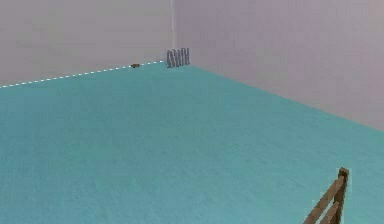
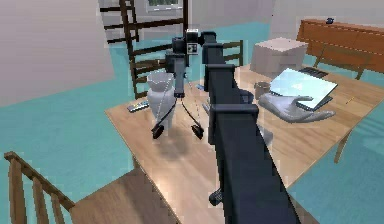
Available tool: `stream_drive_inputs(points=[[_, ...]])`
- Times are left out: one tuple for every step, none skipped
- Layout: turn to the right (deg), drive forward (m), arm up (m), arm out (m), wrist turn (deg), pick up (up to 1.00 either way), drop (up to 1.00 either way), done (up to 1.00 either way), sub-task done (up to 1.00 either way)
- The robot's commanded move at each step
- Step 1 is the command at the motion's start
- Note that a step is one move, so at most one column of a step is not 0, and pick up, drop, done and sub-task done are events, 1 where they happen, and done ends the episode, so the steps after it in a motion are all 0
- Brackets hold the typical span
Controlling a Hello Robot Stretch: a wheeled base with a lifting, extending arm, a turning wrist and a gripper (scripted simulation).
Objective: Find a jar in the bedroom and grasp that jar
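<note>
Gripper [image 2: 178, 130] above the wooden table [image 2: 170, 170], a pale vessel [image 2: 160, 92] just beside it

In the arm side view the dark arm [image 2: 240, 150] reaches out over the table, and the gripper at its far end points its two thin fingers [image 2: 160, 124] down toward the tabletop. The pale vessel is jar-like in shape, though too small to be sure. It stands on the table just left of the gripper's body in the picture, and one finger crosses in front of its lower part. Whether they touch cannot be told, nor whether the gripper has hold of anything. Farther right on the table are a pale box [image 2: 280, 55], a flat light-blue thing [image 2: 305, 85] and a grey crumpled shape [image 2: 300, 110]. Wooden chairs [image 2: 150, 45] stand behind the table. The forward view looks across teal floor [image 1: 150, 140] to a wall corner, where a small grey striped thing [image 1: 178, 57] stands.
</note>
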Motion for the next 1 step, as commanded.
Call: stream_drive_inputs(points=[[0.0,0.0,0.0,0.0,45.0,0.0,0.0,0.0,0.0]])
